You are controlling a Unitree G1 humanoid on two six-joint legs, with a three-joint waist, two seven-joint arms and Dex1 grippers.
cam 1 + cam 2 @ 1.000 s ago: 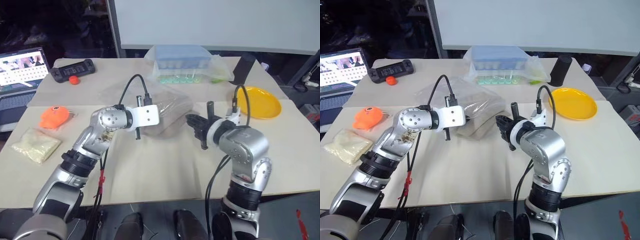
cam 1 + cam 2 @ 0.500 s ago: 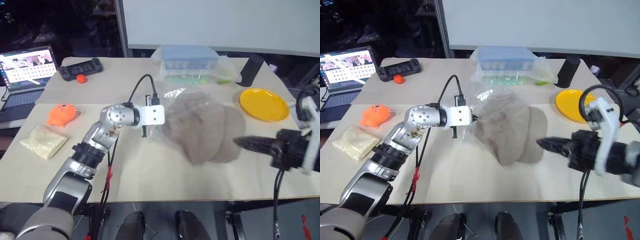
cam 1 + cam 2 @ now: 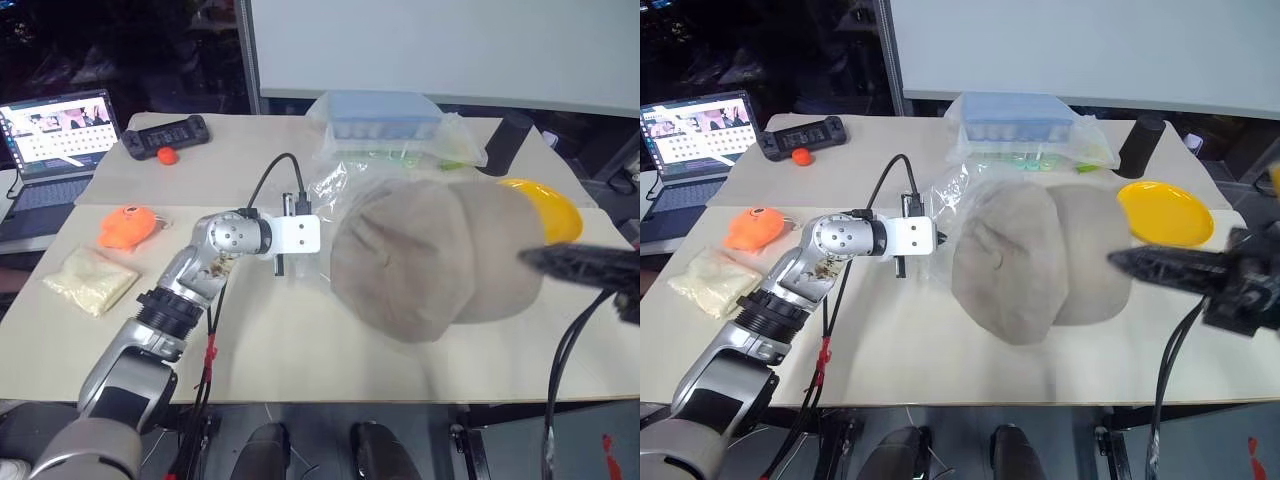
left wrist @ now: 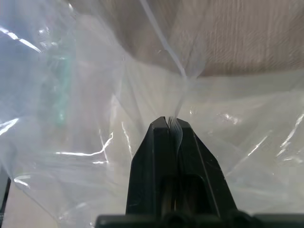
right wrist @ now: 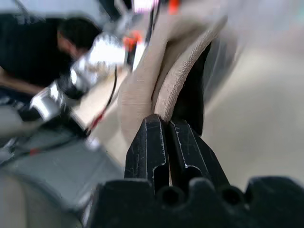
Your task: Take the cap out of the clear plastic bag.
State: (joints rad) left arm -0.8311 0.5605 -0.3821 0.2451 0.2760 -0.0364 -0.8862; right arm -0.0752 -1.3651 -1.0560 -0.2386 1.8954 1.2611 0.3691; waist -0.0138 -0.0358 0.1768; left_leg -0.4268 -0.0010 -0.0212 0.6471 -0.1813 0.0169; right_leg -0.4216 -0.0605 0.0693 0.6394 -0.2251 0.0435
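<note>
Since one second earlier, the right pincer (image 3: 1120,262) had swung up and out to the right, drawing the cap (image 3: 1025,262) with it; the cap, then a low lump inside the clear plastic bag (image 3: 950,190), now hung raised above the table (image 3: 940,350), almost wholly outside the bag. The left pincer (image 4: 171,124) had barely shifted.

Left pincer: clamped shut on a fold of the bag film, anchoring it. Right pincer: closed on the cap's fabric edge, seen in the right wrist view.

Handling, judged: cap soft, light and floppy, so it sags from a single pinch; the brim edge gives the firmest hold. Bag thin, slippery and crinkly, likely to cling and trail.

Hard to make out: whether any film was wrapped over the cap's far side; the yellow plate (image 3: 1167,212) partly covered by the cap in the left eye view.
</note>
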